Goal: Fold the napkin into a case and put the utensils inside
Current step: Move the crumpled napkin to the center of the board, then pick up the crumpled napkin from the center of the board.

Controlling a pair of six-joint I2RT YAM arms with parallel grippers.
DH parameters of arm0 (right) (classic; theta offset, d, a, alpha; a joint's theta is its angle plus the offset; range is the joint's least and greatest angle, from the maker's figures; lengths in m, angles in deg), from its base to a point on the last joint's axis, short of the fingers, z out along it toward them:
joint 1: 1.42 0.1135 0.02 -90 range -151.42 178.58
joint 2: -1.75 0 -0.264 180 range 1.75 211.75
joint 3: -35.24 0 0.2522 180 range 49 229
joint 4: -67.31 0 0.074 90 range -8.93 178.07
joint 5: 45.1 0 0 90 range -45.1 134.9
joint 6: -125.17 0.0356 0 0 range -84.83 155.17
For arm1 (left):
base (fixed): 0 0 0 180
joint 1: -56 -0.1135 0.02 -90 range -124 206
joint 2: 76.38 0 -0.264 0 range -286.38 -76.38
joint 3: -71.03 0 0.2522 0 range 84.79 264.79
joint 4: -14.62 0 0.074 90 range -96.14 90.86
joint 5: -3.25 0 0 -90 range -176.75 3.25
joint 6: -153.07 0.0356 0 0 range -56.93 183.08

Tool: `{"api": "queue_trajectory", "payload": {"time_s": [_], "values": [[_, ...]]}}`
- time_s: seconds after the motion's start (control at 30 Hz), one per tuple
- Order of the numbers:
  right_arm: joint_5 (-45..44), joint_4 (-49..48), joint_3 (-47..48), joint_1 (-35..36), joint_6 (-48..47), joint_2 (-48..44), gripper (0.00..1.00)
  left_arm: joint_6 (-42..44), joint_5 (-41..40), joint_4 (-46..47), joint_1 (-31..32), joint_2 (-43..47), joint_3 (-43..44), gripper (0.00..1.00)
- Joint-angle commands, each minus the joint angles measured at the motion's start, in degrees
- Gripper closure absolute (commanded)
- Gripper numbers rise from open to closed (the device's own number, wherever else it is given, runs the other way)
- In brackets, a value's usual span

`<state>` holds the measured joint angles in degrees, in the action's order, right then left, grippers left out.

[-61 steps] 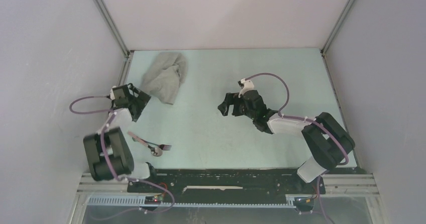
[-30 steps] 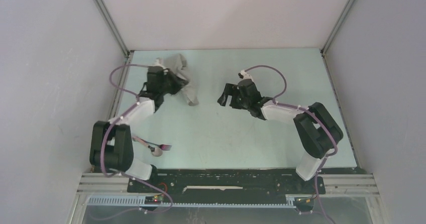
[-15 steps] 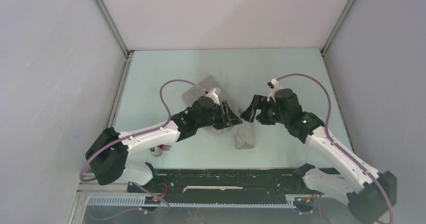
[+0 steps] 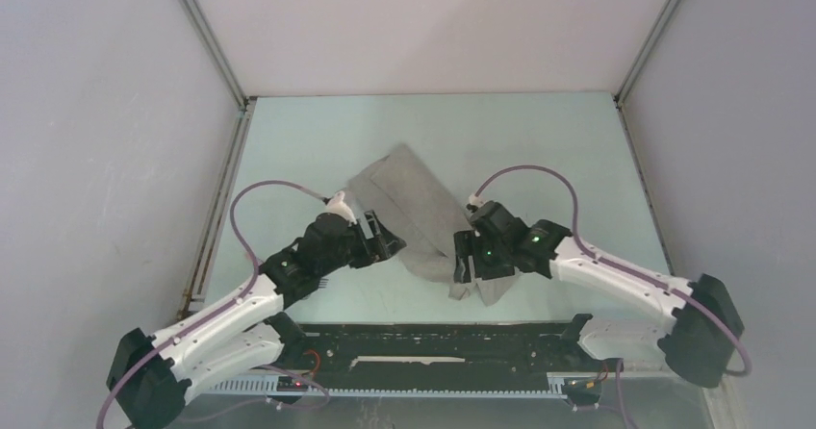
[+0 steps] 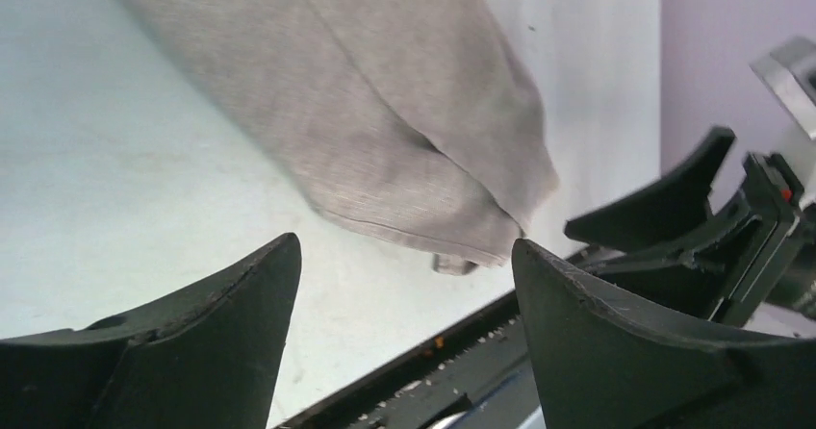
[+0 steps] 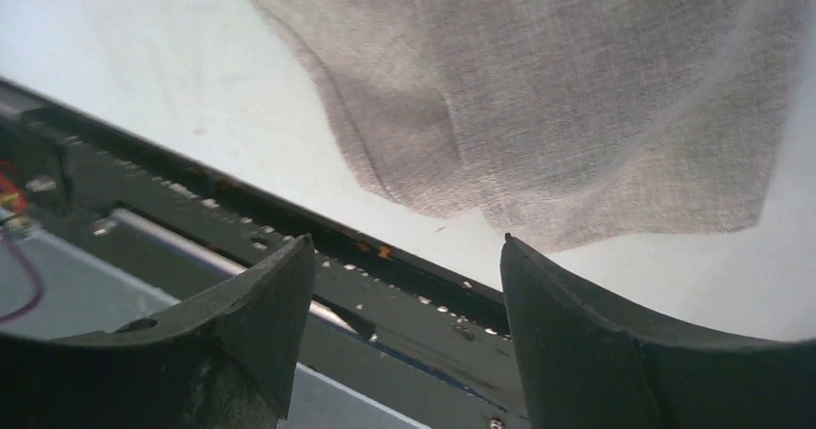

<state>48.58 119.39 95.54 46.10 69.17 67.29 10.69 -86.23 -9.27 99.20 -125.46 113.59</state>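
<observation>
The light-grey napkin [image 4: 416, 208] lies loosely folded and rumpled in the middle of the table, running from the far left to the near right. My left gripper [image 4: 389, 242] is open and empty, just left of the cloth; its wrist view shows the napkin [image 5: 385, 112] ahead of the open gripper [image 5: 404, 290]. My right gripper [image 4: 461, 267] is open and empty, low over the napkin's near end [image 6: 577, 112], pointing at the table's front edge [image 6: 404, 285]. The spoon and fork are hidden under my left arm.
The black front rail [image 4: 433, 338] runs along the table's near edge, close to the napkin's near end. My right gripper's fingers [image 5: 693, 217] show at the right of the left wrist view. Grey walls enclose the table on three sides.
The napkin was carried from the far left corner to the middle. My left gripper let go of it and drew back to the left. My right gripper came over to the cloth's near end.
</observation>
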Motion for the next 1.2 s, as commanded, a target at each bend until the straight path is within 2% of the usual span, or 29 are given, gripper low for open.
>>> {"api": "queue_trajectory", "payload": {"time_s": [0.0, 0.07, 0.23, 0.3, 0.37, 0.47, 0.53, 0.67, 0.77, 0.83, 0.9, 1.0, 1.03, 1.13, 1.17], "values": [[-14.2, 6.9, 5.8, 2.4, 2.6, 5.4, 0.24, 2.9, -1.0, -3.5, -4.2, 0.7, -1.0, 0.14], [-18.1, 11.3, 6.5, 2.4, 3.4, 6.7, 0.29, 3.4, 1.0, -2.9, -5.1, -1.2, 0.1, 0.15], [-18.3, 15.9, 5.2, 7.1, 5.1, 6.0, 0.35, 3.9, 1.6, -1.5, -7.4, -9.8, 6.0, 0.23], [-19.2, 17.3, 4.9, 8.5, 6.1, 6.4, 0.33, 2.6, 2.1, -0.6, -9.4, -14.5, 8.4, 0.3], [-20.2, 17.3, 4.0, 9.4, 6.8, 6.9, 0.33, 0.3, 3.1, 0.7, -11.4, -19.8, 10.6, 0.42], [-21.4, 16.5, 3.1, 10.4, 7.5, 8.6, 0.33, -3.1, 5.0, 4.3, -12.2, -24.9, 12.8, 0.49], [-22.8, 15.5, 3.1, 11.2, 7.5, 10.1, 0.33, -5.3, 5.1, 6.3, -12.2, -26.8, 13.3, 0.47], [-24.9, 11.2, 3.0, 12.6, 7.2, 15.1, 0.33, -8.9, 2.6, 6.5, -12.3, -28.6, 13.4, 0.36], [-27.7, 9.6, 3.0, 13.2, 8.9, 18.2, 0.33, -11.5, -0.1, 5.5, -12.3, -28.2, 13.0, 0.25], [-31.6, 10.0, 3.0, 13.3, 10.9, 19.5, 0.35, -13.0, -2.6, 3.3, -12.4, -28.6, 14.1, 0.13], [-34.1, 9.2, 2.5, 13.3, 11.3, 20.4, 0.42, -14.2, -3.5, -0.2, -12.7, -30.4, 16.8, 0.12], [-37.7, 9.0, 2.2, 13.7, 12.8, 20.3, 0.73, -16.3, -1.7, -1.4, -13.2, -35.5, 20.9, 0.22], [-38.7, 9.2, 2.1, 14.2, 13.3, 19.8, 0.81, -16.4, -1.1, -1.4, -13.3, -37.6, 22.6, 0.24], [-41.7, 10.6, 2.1, 15.6, 14.7, 17.2, 1.0, -15.6, 0.1, -5.0, -13.6, -44.0, 29.4, 0.32], [-42.4, 11.5, 2.1, 15.8, 15.4, 15.8, 1.0, -15.5, -0.3, -5.8, -13.7, -45.6, 31.2, 0.33]]}}
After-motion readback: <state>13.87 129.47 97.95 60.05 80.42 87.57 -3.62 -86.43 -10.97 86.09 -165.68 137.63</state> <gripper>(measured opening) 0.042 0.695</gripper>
